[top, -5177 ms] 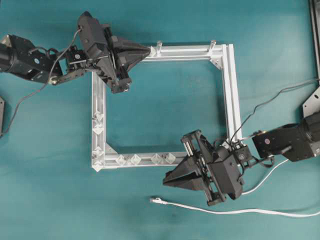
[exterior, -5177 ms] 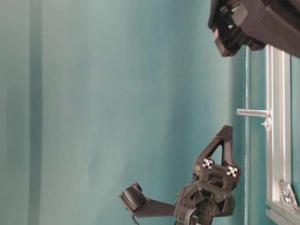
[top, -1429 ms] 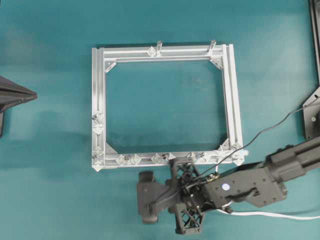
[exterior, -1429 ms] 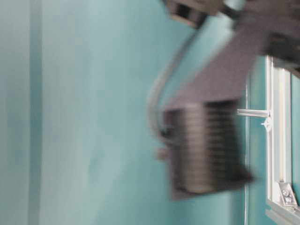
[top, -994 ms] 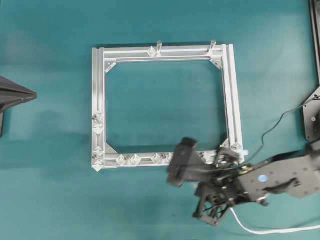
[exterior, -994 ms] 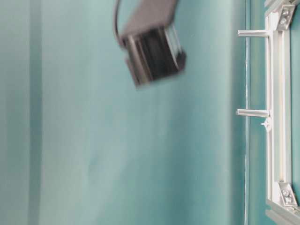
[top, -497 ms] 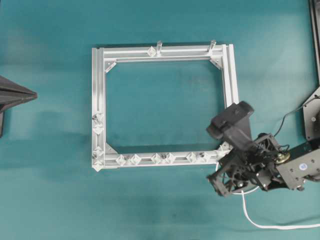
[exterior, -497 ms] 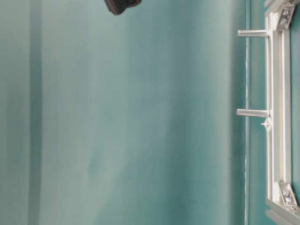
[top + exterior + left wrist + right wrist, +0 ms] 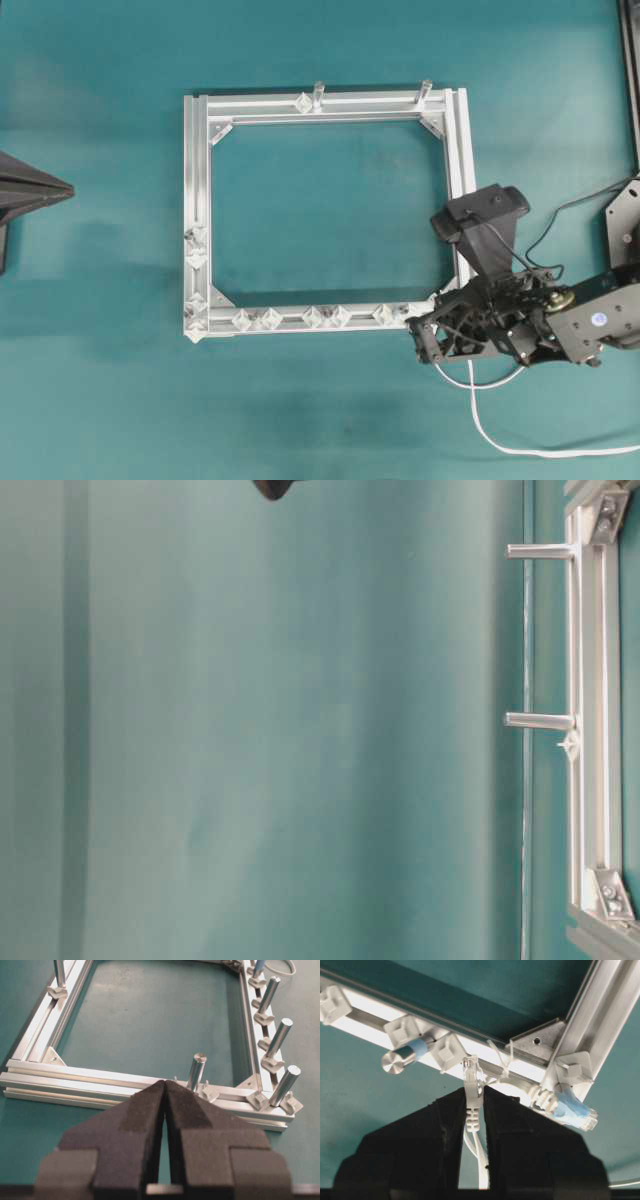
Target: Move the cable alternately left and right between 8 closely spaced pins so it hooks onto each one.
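In the right wrist view my right gripper [image 9: 472, 1092] is shut on the cable's small clear-white plug [image 9: 471, 1072], with the white cord [image 9: 479, 1160] running back between the fingers. The plug tip sits against the aluminium frame rail [image 9: 365, 1015], between a small square clip [image 9: 447, 1050] and the corner bracket. From overhead, the right gripper [image 9: 428, 338] is at the frame's lower right corner and the cable [image 9: 472, 398] trails away to the lower right. Pins [image 9: 325, 317] stand singly on the bottom and left rails. My left gripper [image 9: 68, 188] is shut and empty at the far left.
A second plug wrapped in blue tape [image 9: 572, 1107] is tied at the frame corner. A blue-taped post [image 9: 402, 1057] sticks out of the bottom rail. Two taller grey posts [image 9: 318, 92] stand on the top rail. The left gripper [image 9: 165, 1082] faces the frame [image 9: 100, 1077] from outside.
The right arm has swung right from below the bottom rail to the frame's lower right corner, carrying the cable with it. The left gripper has moved from the top rail to the far left and closed.
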Available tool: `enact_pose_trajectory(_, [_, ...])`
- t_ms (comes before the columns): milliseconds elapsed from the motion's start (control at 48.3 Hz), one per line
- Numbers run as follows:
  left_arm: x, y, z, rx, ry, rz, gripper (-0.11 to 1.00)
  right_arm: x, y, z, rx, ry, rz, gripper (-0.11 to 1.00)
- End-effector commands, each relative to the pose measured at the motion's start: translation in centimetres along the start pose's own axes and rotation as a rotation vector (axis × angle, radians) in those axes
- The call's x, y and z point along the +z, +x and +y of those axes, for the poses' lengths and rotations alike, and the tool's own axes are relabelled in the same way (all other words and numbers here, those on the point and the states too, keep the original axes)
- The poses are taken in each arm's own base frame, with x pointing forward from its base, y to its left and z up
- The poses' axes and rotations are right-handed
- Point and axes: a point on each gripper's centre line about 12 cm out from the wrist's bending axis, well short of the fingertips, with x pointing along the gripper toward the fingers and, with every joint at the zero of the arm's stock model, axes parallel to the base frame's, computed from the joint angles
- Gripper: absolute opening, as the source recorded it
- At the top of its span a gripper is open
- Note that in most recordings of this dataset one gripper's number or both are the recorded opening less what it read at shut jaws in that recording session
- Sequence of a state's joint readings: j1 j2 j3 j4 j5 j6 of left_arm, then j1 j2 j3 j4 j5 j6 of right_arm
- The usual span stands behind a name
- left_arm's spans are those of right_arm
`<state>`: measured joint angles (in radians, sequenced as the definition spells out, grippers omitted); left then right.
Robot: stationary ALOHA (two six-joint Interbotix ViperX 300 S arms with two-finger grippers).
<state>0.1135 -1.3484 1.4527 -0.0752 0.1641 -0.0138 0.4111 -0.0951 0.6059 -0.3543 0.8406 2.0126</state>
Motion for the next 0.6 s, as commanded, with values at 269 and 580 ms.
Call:
enact_pose_trajectory(269, [0.67,0.01,-0.10,-0.003,-0.007,-0.010,0.00,0.01,0.09,0.46,0.023,0.012,0.006,0.13])
enact_pose_trajectory(580, [0.72,0.00,-0.08,-0.002,-0.006,-0.011,0.00,-0.03,0.26,0.38,0.020,0.010,0.006,0.13])
